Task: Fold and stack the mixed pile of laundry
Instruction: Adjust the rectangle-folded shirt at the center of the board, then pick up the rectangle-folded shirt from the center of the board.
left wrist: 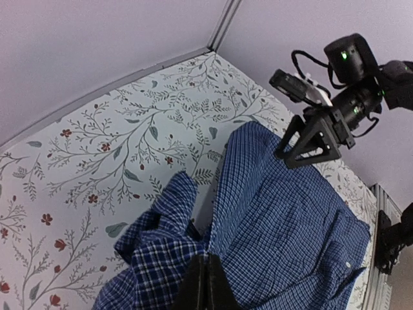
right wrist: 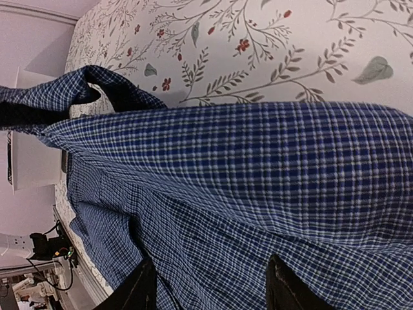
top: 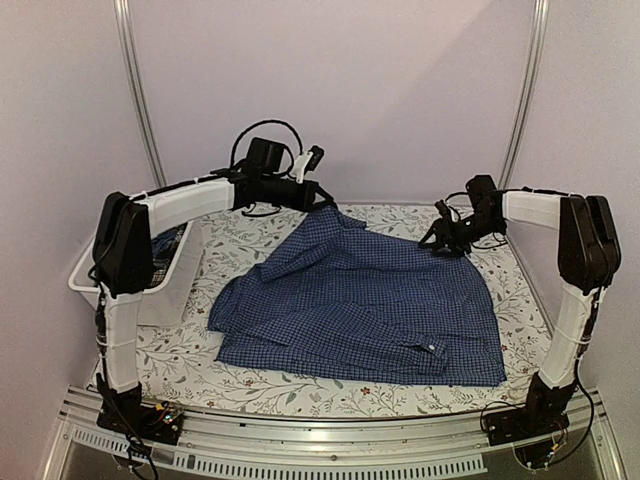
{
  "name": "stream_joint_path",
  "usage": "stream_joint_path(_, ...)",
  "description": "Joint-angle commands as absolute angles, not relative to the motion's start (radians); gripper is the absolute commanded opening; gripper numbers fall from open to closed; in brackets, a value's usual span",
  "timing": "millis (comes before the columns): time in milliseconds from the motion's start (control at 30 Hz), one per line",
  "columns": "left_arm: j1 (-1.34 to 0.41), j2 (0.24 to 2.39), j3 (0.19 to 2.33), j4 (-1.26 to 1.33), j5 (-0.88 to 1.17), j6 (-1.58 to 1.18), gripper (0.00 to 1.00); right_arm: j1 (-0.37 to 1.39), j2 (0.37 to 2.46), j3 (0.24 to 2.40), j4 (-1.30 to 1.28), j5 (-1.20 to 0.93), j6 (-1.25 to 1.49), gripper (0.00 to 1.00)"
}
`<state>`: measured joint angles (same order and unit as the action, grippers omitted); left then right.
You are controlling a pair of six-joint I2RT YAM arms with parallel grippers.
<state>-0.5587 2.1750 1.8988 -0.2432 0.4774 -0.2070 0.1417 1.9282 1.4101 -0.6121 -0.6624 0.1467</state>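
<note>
Left gripper point(left wrist: 205, 279): my fingers are pressed together on a raised fold at the far edge of the check shirt point(left wrist: 290, 219) and the cloth bunches up right at my fingertips. From that pinch the shirt falls away and spreads out flat towards my bases. Bare floral tablecloth point(left wrist: 97, 148) lies beyond and to the left of these fingertips.

Right gripper point(right wrist: 210, 290): my fingers are spread, one on each side of the wrist view, and the shirt's blue-and-white check fills the space between and ahead of them. I cannot tell whether either pad touches the cloth. Past the shirt's edge lies more tablecloth.

From above, the two grippers stand well apart along the shirt's far edge. The left one point(top: 318, 198) is at the lifted peak, the right one point(top: 442, 240) at the other far corner.

Behind my left gripper, beside that arm's elbow, sits a white tub point(top: 85, 283) with dark cloth point(top: 165, 250) in it, apart from the shirt.
</note>
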Motion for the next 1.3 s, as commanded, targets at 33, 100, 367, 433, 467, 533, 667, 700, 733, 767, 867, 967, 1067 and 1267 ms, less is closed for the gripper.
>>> stream_joint_path(33, -0.628, 2.002, 1.571, -0.192, 0.554, -0.054, 0.0, 0.221, 2.029, 1.581, -0.586, -0.712, 0.2, 0.56)
stream_joint_path(100, -0.67, 1.929, 1.453, -0.206, 0.54, 0.008, 0.0, 0.232, 2.049, 1.608, -0.594, -0.716, 0.2, 0.56)
stream_joint_path(367, -0.902, 1.805, 1.135, -0.352, 0.334, 0.226, 0.11, 0.236, 2.047, 1.617, -0.61, -0.71, 0.162, 0.57)
stream_joint_path(433, -0.909, 1.8, 1.13, -0.377, 0.318, 0.207, 0.21, 0.237, 2.06, 1.62, -0.626, -0.707, 0.149, 0.57)
stream_joint_path(467, -0.904, 1.788, 1.131, -0.37, 0.313, 0.189, 0.23, 0.24, 2.065, 1.621, -0.627, -0.714, 0.148, 0.57)
stream_joint_path(533, -0.879, 1.748, 1.132, -0.322, 0.31, 0.141, 0.4, 0.246, 2.073, 1.633, -0.629, -0.74, 0.153, 0.57)
stream_joint_path(667, -0.79, 1.715, 1.16, -0.27, 0.368, 0.034, 0.57, 0.279, 2.131, 1.673, -0.677, -0.798, 0.174, 0.59)
stream_joint_path(700, -0.761, 1.704, 1.159, -0.248, 0.393, 0.008, 0.59, 0.294, 2.142, 1.678, -0.681, -0.803, 0.177, 0.59)
stream_joint_path(733, -0.732, 1.69, 1.154, -0.224, 0.412, -0.034, 0.6, 0.309, 2.155, 1.683, -0.68, -0.798, 0.18, 0.59)
stream_joint_path(767, -0.7, 1.675, 1.147, -0.198, 0.418, -0.074, 0.62, 0.325, 2.166, 1.691, -0.678, -0.791, 0.193, 0.6)
stream_joint_path(867, -0.639, 1.629, 1.128, -0.146, 0.397, -0.141, 0.67, 0.368, 2.225, 1.758, -0.696, -0.757, 0.216, 0.6)
stream_joint_path(967, -0.585, 1.599, 1.125, -0.138, 0.349, -0.19, 0.71, 0.405, 2.301, 1.826, -0.73, -0.724, 0.232, 0.59)
stream_joint_path(1067, -0.549, 1.58, 1.129, -0.154, 0.292, -0.216, 0.75, 0.433, 2.363, 1.884, -0.78, -0.687, 0.22, 0.59)
stream_joint_path(1267, -0.52, 1.561, 1.121, -0.162, 0.238, -0.232, 0.76, 0.472, 2.461, 1.959, -0.828, -0.672, 0.205, 0.54)
